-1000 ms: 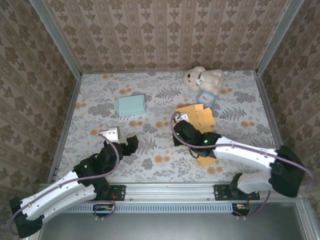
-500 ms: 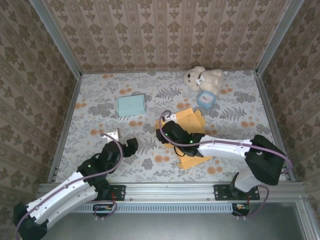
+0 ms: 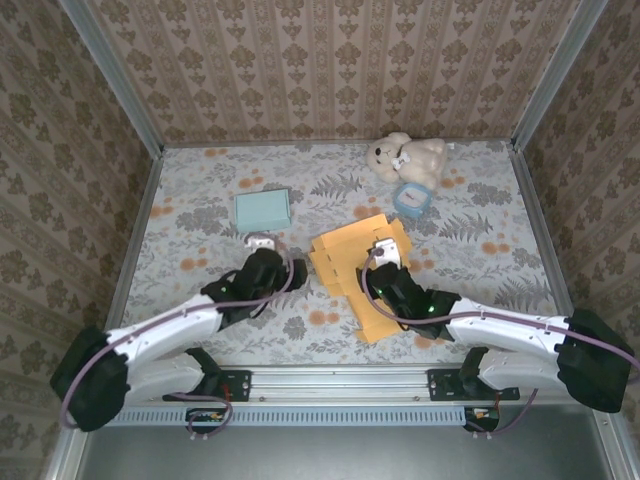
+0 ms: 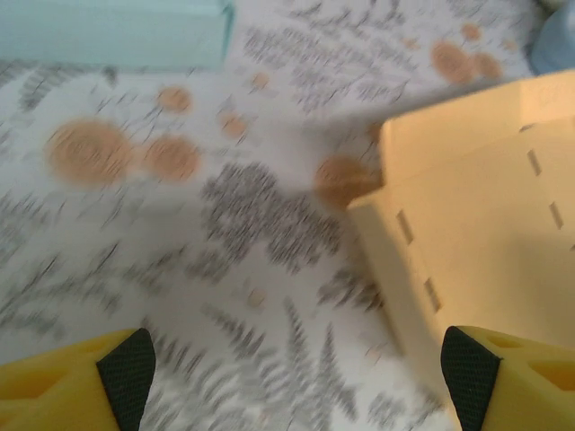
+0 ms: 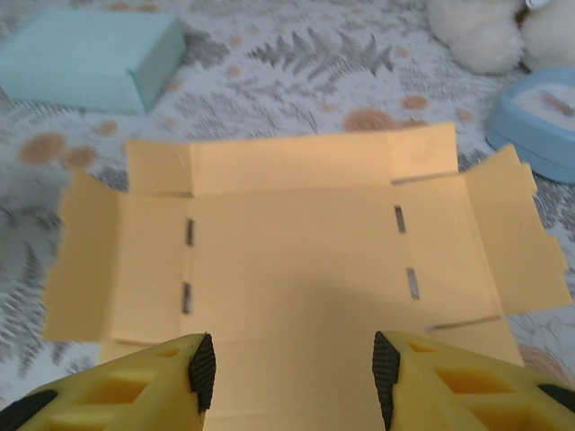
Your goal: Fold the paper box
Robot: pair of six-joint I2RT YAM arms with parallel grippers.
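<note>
The paper box (image 3: 338, 256) is a flat orange cardboard cut-out with slots and flaps, lying unfolded near the middle of the table. My right gripper (image 3: 381, 262) hovers over its near half; in the right wrist view the gripper (image 5: 289, 368) is open, with the box panel (image 5: 296, 242) below and nothing between the pads. My left gripper (image 3: 291, 267) is at the box's left edge. It stands wide open (image 4: 296, 377) over the table, and the box's raised left flap (image 4: 485, 224) reaches its right finger.
A teal box (image 3: 262, 209) lies at the far left of centre, also in the wrist views (image 4: 108, 31) (image 5: 85, 54). A white teddy bear (image 3: 405, 157) and a round blue dish (image 3: 410, 198) sit behind the paper box. Metal rails edge the table.
The right gripper dragged the box leftward, then opened and let it go. The left arm swung forward and right to the box's left edge, staying open.
</note>
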